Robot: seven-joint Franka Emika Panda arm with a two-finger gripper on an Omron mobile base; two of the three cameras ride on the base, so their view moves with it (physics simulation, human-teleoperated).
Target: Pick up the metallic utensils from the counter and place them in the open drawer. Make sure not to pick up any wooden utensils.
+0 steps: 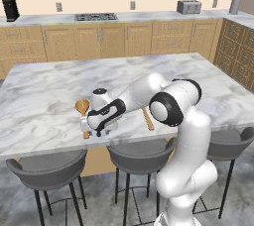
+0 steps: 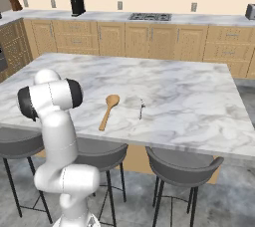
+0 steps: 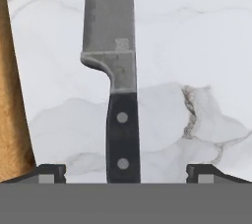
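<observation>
Steel knife (image 3: 115, 70) lies flat on the marble counter (image 3: 197, 46), its black handle between the wide-open, empty claw (image 3: 125, 171); next it should lower and close.

Even, diffuse light covers the whole rendered kitchen, with no visible lamp or window as its source. The marble counter (image 1: 59, 96) reads bright and flat, without glare or hot spots. Shadows are faint: only soft darkening under the counter's front edge, around the stools (image 1: 47, 170). Both base views look slightly soft and coarse, with jagged edges on the cabinet lines behind the counter. In the hand view the knife (image 3: 118, 100) on the counter looks fairly clear.
</observation>
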